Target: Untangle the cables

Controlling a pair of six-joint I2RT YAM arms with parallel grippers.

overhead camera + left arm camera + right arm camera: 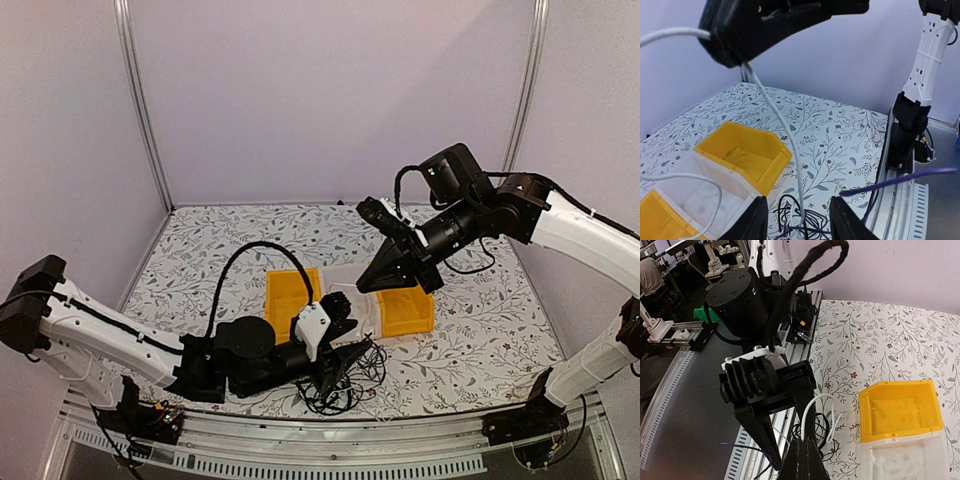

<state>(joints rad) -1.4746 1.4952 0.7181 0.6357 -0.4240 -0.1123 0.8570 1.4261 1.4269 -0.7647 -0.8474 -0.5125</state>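
Observation:
The cables (345,388) lie as a black tangle by the table's near edge, mixed with a purple strand (900,179). A white cable (785,125) rises out of the tangle (800,222) to my right gripper (740,60). That gripper is shut on the white cable (812,407) and hangs above the bins (368,283); in its own wrist view its tips (807,442) pinch the cord. My left gripper (350,365) sits well above the tangle. Its fingers (755,220) stand apart on either side of the white cord, and nothing is held.
Two yellow bins (290,290) (410,310) flank a translucent white one (355,300) mid-table. The metal rail (330,440) and the right arm's base (907,130) run along the near edge beside the tangle. The left arm's thick black hose (235,270) loops upward.

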